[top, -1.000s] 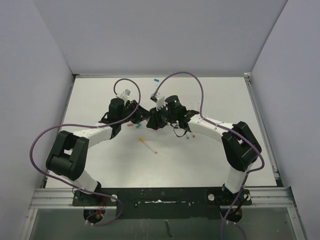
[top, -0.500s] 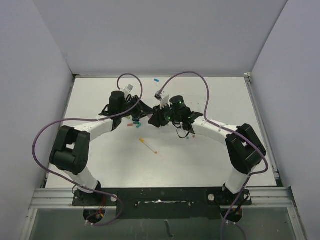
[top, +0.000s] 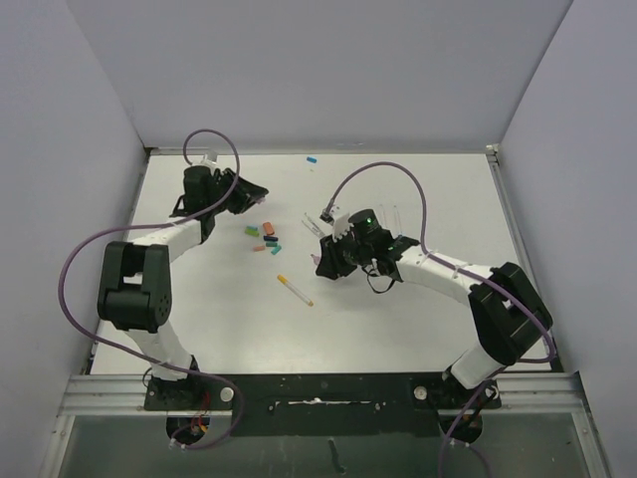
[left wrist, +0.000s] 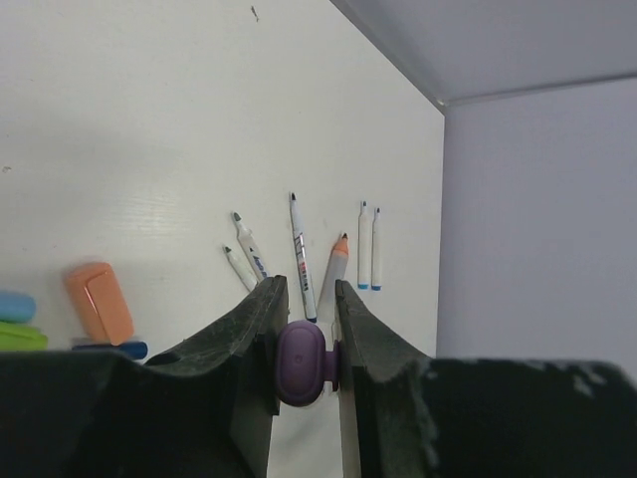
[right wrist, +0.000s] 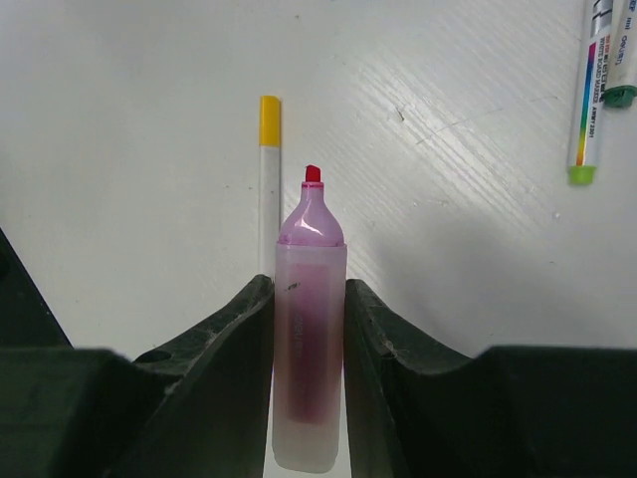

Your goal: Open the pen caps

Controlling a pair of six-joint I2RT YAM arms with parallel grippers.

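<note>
My left gripper (top: 253,189) is at the far left of the table, shut on a purple cap (left wrist: 302,363), which sits between the pads in the left wrist view, where the gripper (left wrist: 307,289) points toward the pens. My right gripper (top: 323,264) is mid-table, shut on the lilac-pink highlighter (right wrist: 310,329); its cap is off and its red tip is bare. In the right wrist view the gripper (right wrist: 309,289) holds it above the table. Loose caps (top: 267,239) lie between the arms, among them an orange cap (left wrist: 100,301). A yellow-ended white pen (top: 295,290) lies near my right gripper; it also shows in the right wrist view (right wrist: 269,179).
Several thin white pens (left wrist: 302,257) and a salmon-orange highlighter (left wrist: 338,264) lie in a row past my left gripper. Two more pens (right wrist: 589,110) lie at the upper right of the right wrist view. A blue cap (top: 312,158) lies by the back wall. Grey walls enclose the table.
The two grippers were together mid-table and have pulled apart. The left one swung left and back with the purple cap; the right one moved nearer with the uncapped highlighter.
</note>
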